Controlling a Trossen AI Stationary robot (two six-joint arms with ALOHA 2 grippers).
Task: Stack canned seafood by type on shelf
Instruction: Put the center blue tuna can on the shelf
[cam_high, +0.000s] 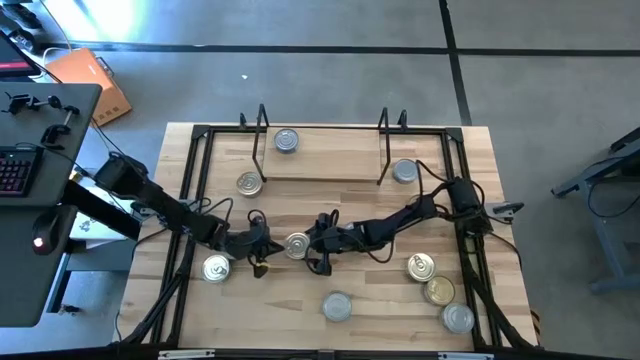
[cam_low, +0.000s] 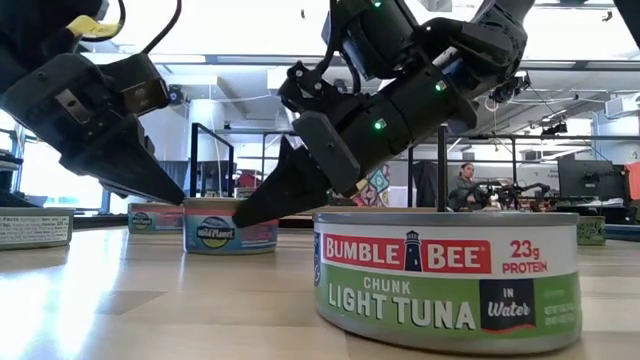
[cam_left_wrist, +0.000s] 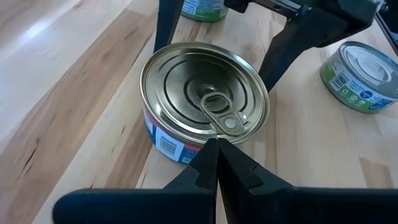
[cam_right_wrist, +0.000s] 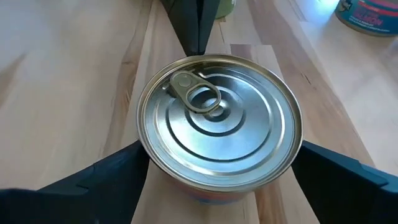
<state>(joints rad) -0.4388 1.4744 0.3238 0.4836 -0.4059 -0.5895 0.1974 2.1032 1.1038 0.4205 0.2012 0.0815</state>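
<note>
Where the two dark arms meet at the middle of the wooden tabletop (cam_high: 340, 225), a squat round metal tin with a silver ribbed top and ring pull (cam_high: 297, 244) stands upright between the grippers. The right gripper (cam_high: 318, 240) has its fingers spread wide, one on each side of this tin, close to its wall; whether they touch it cannot be told. The left gripper (cam_high: 262, 243) has its fingers pressed together into a single point, with nothing between them, the tip just beside the tin's rim on the left.

The shelf (cam_high: 322, 160), a low light-wood board between thin black metal uprights, lies at the far side of the table. One silver-topped tin (cam_high: 286, 141) sits on it near the far left corner; most of the board is bare. A gold-toned tin (cam_high: 249, 183) stands just off the shelf's near left corner, and a grey-topped tin (cam_high: 404, 172) just off its right end.

To the left, near the left arm, is another silver-topped tin (cam_high: 216, 268). At the near edge stands a grey-topped tin (cam_high: 337, 306); in the low view it is the green-labelled tuna can close to the camera. At the near right, three tins cluster: two gold ones (cam_high: 421, 266) (cam_high: 438, 291) touching, and a silver one (cam_high: 458, 318) beside them. A broad strip of bare wood lies between the arms and the shelf.
</note>
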